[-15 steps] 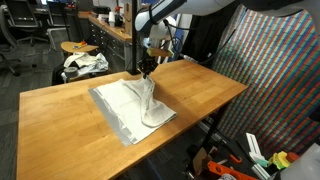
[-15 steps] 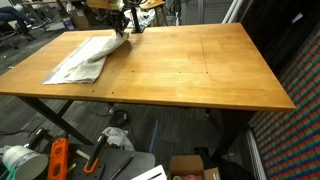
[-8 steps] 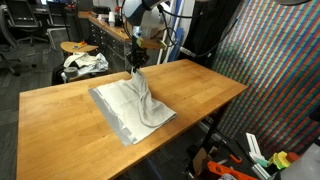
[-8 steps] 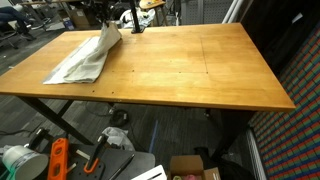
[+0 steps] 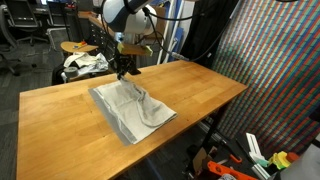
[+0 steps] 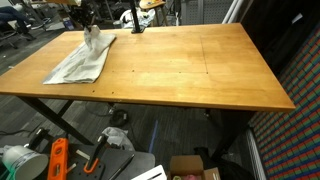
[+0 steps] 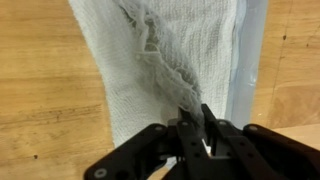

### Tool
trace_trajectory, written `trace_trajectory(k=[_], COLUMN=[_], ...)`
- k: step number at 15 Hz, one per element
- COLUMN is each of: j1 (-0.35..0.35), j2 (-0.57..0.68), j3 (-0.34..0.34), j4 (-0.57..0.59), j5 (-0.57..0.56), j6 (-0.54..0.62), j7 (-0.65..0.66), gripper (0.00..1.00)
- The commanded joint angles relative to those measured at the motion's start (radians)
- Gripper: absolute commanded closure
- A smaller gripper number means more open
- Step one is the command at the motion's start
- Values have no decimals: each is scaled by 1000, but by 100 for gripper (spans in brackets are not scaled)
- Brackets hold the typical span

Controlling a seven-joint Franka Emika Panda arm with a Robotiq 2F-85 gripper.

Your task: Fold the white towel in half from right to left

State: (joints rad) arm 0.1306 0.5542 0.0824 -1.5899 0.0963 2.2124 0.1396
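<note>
The white towel (image 5: 128, 108) lies on the wooden table (image 5: 60, 125), one corner lifted into a peak. My gripper (image 5: 124, 73) is above the towel's far side, shut on that raised corner. In an exterior view the white towel (image 6: 78, 62) is at the table's far left with my gripper (image 6: 92, 30) pinching its upper end. In the wrist view the white towel (image 7: 150, 60) hangs from my gripper (image 7: 193, 118), its fingertips pressed together on the fabric, with the table (image 7: 35, 90) below.
A stool with a mottled cloth bundle (image 5: 84, 63) stands beyond the table's far edge. A patterned panel (image 5: 275, 70) rises beside the table. Tools and boxes (image 6: 60, 158) lie beside the table.
My gripper has carried the pinched towel corner across the towel towards the left and higher. The raised fold has followed it and the peak is now higher.
</note>
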Motion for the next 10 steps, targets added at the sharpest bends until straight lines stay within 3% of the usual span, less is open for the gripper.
trace_trajectory(k=[1, 10], j1=[47, 151], j2=[-10, 52], j3=[-8, -48], j4=[-23, 30], j5=[-23, -92], j6=[37, 111], j7=[69, 292], gripper=[83, 83])
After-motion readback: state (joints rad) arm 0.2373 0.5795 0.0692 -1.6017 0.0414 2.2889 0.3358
